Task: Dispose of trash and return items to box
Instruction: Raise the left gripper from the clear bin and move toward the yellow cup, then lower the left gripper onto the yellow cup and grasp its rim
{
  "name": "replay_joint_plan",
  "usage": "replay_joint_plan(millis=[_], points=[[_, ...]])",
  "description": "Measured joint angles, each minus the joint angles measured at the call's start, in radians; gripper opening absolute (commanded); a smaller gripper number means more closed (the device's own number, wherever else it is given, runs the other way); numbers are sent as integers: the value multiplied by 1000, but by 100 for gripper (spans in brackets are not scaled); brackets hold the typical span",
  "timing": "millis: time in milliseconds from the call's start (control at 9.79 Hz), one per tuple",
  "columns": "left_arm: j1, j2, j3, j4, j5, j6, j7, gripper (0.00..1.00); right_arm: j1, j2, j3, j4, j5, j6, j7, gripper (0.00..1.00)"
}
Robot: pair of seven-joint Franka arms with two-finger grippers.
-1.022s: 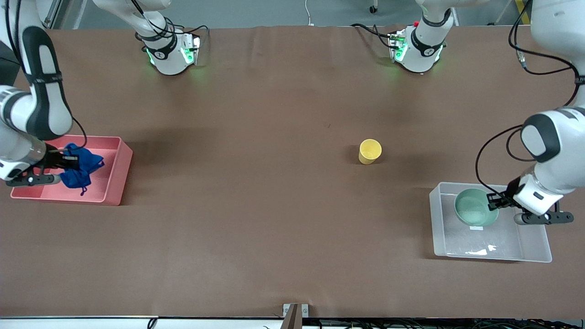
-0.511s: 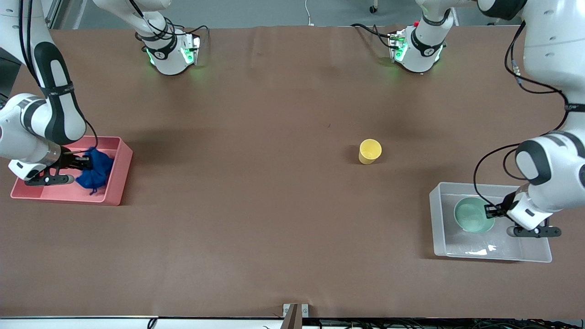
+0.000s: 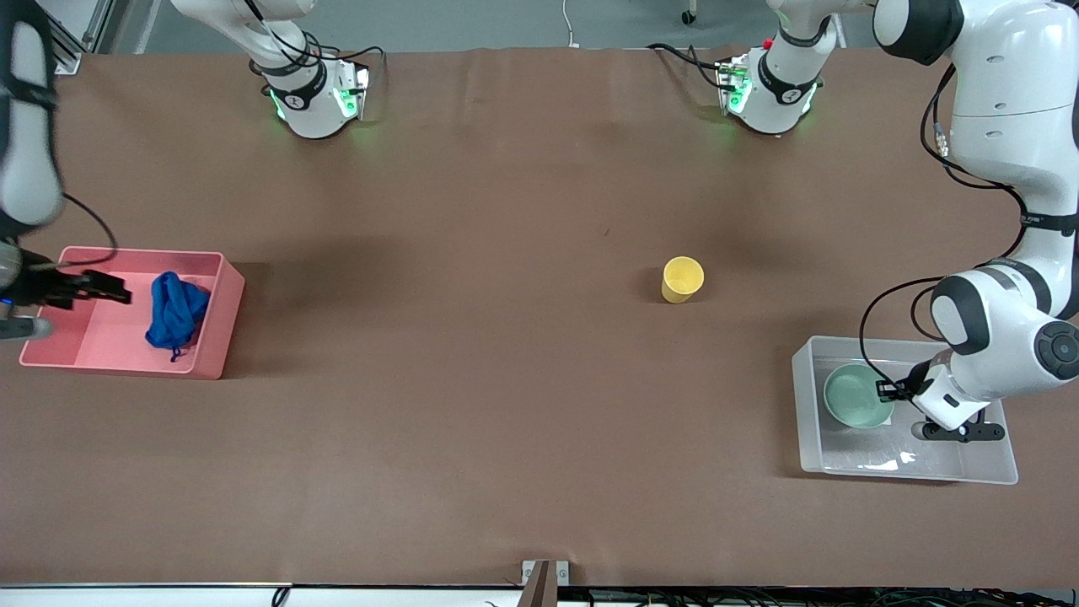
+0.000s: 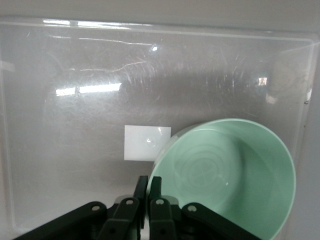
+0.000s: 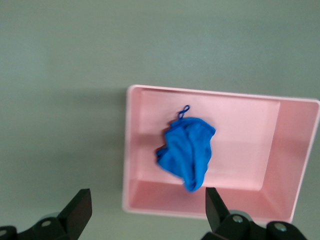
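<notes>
Lying in the pink bin (image 3: 221,312), one blue cloth (image 3: 175,311) is sitting loose in the front view; right gripper (image 3: 108,289) is hovering over that bin. One yellow cup (image 3: 682,279) is standing mid-table, light and rigid, probably best pinched at its rim. Left gripper (image 3: 888,389) is letting go of the one green bowl (image 3: 856,405) inside the clear box (image 3: 986,472).

Left wrist view: fingers (image 4: 155,187) are opening at the bowl's (image 4: 235,172) rim, over the box (image 4: 75,125).

Right wrist view: fingers (image 5: 80,210) are standing wide apart above cloth (image 5: 187,152) and bin (image 5: 295,150).
</notes>
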Motion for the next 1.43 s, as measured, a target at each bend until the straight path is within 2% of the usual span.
replay_joint_plan(millis=[102, 307, 511, 613, 818, 1022, 1226, 1431], points=[[-2, -2, 0, 11, 0, 1, 1, 100, 1, -31, 29, 62, 0, -75, 83, 100], [-13, -48, -2, 42, 0, 0, 1, 100, -39, -102, 106, 100, -1, -116, 141, 100], [-30, -181, -15, 31, 0, -91, -8, 100, -65, -157, 175, 100, -1, -162, 259, 100], [-31, -271, -43, -10, 0, -140, -33, 100, -59, -168, 208, 103, -3, -174, 325, 100], [-31, -460, -140, -184, 24, -166, -152, 100, -42, -173, 233, 155, -7, -255, 379, 100], [-35, -594, -265, -364, 55, -156, -283, 100, -44, -183, 231, 187, -11, -286, 384, 100], [-36, -645, -367, -499, 58, -93, -385, 99, -49, -182, 227, 192, -29, -284, 384, 100], [-37, -649, -449, -630, 58, 10, -442, 95, -49, -183, 228, 216, -53, -289, 384, 100]])
